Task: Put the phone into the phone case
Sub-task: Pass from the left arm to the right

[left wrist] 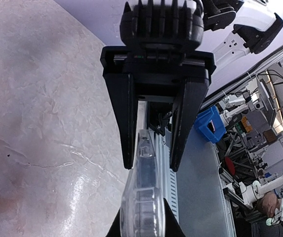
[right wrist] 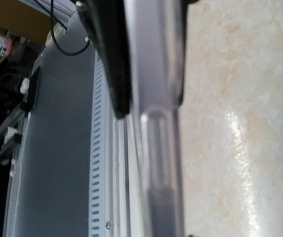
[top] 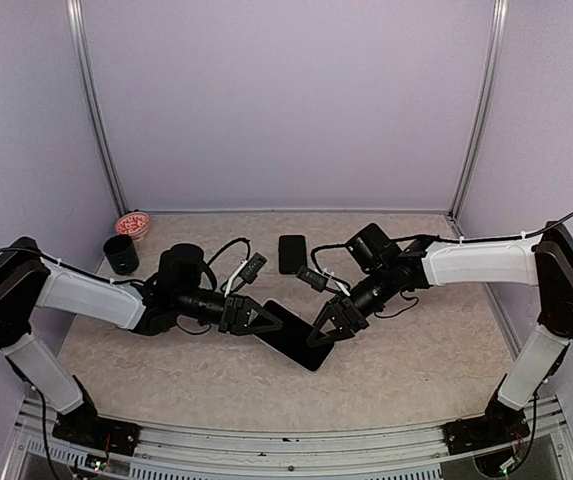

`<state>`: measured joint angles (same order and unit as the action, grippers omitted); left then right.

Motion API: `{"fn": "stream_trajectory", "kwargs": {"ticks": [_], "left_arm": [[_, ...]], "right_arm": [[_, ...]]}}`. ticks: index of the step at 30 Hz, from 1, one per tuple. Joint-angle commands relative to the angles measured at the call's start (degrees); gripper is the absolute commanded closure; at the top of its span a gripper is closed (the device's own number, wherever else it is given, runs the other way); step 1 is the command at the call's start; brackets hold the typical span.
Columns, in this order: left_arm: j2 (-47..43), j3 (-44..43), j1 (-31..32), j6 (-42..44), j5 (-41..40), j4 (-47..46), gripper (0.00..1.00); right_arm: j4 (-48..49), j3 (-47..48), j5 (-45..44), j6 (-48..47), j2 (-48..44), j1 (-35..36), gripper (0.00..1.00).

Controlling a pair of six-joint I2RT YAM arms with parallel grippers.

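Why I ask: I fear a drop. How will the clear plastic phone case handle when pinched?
Likely light: the left gripper pinches the clear plastic phone case by one end. Its glossy rim may slip. The thin translucent edge probably flexes somewhat.

Centre of frame: phone (top: 296,342), dark, glossy, lying diagonal from upper left to lower right. Left gripper (top: 271,322) clamped on its upper-left end. Right gripper (top: 328,330) at its right edge; grip unclear. Both arms reach in from the sides over table (top: 416,350). Black block (top: 292,254) just above, apart from the phone. Upper left: black cup (top: 121,254), red-white bowl (top: 132,225) just behind it.
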<state>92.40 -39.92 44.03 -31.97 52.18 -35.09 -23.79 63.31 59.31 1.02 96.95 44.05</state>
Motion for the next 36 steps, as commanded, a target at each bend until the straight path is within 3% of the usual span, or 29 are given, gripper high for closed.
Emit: {"fn": "stream_trajectory", "kwargs": {"ticks": [1, 9, 14, 17, 19, 23, 36], "left_arm": [[0.6, -2.6, 0.4, 1.2, 1.6, -1.5, 1.00], [1.9, -2.9, 0.5, 1.3, 1.9, -1.5, 1.00], [2.3, -3.0, 0.5, 1.1, 1.7, -1.7, 1.00], [2.3, -2.9, 0.4, 0.5, 0.6, -2.3, 0.89], [2.1, -2.3, 0.1, -0.5, -0.2, -4.1, 0.74], [0.7, 0.0, -1.0, -4.3, -1.6, -10.1, 0.60], [-5.7, 8.2, -3.8, -11.7, -10.4, -22.6, 0.47]], "right_arm": [[0.6, 1.9, 1.9, -0.5, 1.5, 0.8, 0.68], [1.1, 2.0, 3.2, -0.5, 2.0, 0.9, 0.92], [3.7, 1.2, 5.4, -0.2, 1.4, 0.8, 0.93], [5.0, 0.8, 5.8, 0.3, 0.5, 0.9, 0.98], [6.3, 0.5, 5.9, 0.9, 0.1, 0.8, 1.00], [9.3, -0.1, 5.7, 3.6, -0.2, 0.6, 1.00], [32.7, -5.2, 0.9, 21.4, -3.3, -2.6, 1.00]]}}
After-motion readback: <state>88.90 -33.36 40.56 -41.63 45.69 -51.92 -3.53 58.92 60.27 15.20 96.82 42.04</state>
